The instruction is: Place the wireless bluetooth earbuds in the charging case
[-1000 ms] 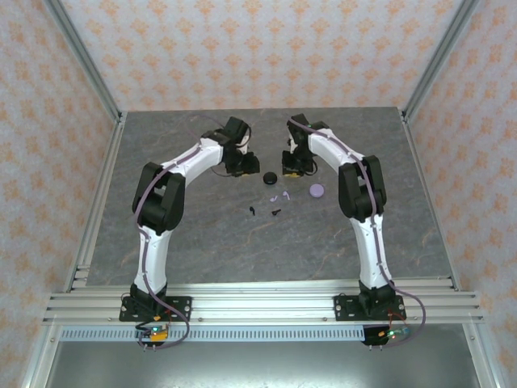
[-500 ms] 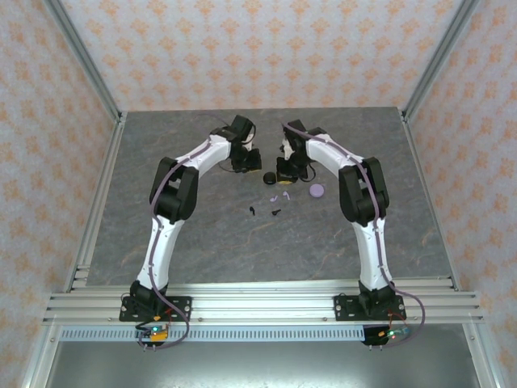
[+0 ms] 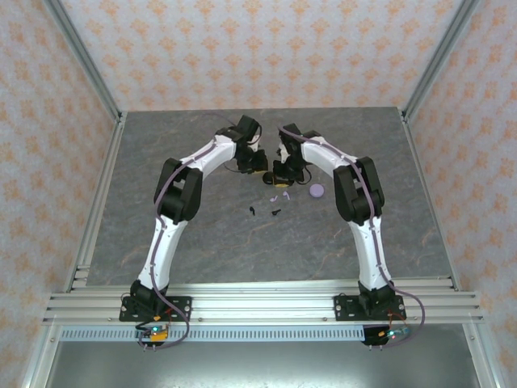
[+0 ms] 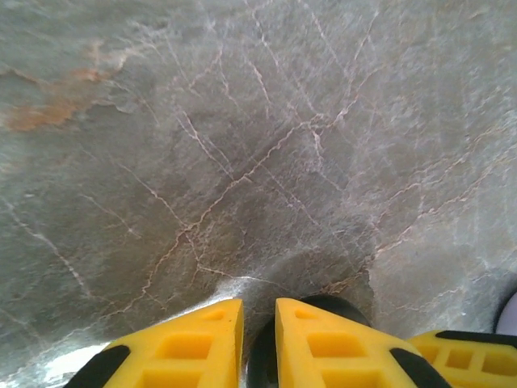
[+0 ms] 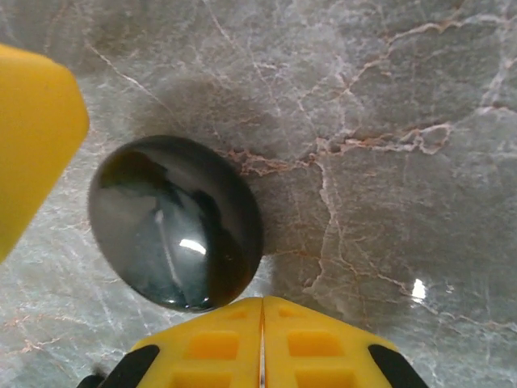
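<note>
The black charging case (image 5: pixel 174 222) is a glossy, closed oval lying on the marble table. My right gripper (image 5: pixel 261 301) is shut, its tips just at the case's near edge. My left gripper (image 4: pixel 258 303) has a narrow gap between its jaws and holds nothing; the black case (image 4: pixel 339 305) peeks out under its right finger. From above, the left gripper (image 3: pixel 258 164) and right gripper (image 3: pixel 280 171) flank the case closely. Two lavender earbuds (image 3: pixel 279 196) and two black earbuds (image 3: pixel 265 212) lie loose in front of them.
A round lavender case (image 3: pixel 317 191) sits right of the right gripper. The left gripper's yellow finger (image 5: pixel 32 137) stands just left of the black case. Grey marble table (image 3: pixel 202 234) stretches open toward the arm bases; metal rails edge it.
Both grippers have closed in on the black case from either side, the left sliding right and the right sliding left. The earbuds and lavender case have not moved.
</note>
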Motion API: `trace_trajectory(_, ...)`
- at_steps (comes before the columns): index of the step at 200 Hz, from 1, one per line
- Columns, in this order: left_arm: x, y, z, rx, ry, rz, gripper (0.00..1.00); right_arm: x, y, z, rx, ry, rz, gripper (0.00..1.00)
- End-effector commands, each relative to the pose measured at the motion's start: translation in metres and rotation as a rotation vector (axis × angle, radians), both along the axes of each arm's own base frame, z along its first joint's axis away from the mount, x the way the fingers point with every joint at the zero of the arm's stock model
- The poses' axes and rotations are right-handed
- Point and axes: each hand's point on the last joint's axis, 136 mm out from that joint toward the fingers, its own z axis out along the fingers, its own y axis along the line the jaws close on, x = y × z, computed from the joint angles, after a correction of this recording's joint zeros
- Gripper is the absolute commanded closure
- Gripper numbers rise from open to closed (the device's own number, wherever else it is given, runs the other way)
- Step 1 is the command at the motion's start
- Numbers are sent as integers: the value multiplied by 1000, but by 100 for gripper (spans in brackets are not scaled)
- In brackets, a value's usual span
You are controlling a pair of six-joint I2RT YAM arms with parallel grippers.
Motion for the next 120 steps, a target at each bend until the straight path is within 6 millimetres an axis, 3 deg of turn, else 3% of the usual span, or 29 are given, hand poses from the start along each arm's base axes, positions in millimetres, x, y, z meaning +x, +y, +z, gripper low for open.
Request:
trace_trajectory(1, -15, -1, -8, 19, 46, -33, 81, 12, -2, 2, -27, -26, -28, 90)
trace_trajectory(120, -51, 9, 1, 29, 42, -9, 76, 29, -8, -1, -94, -46, -43, 90)
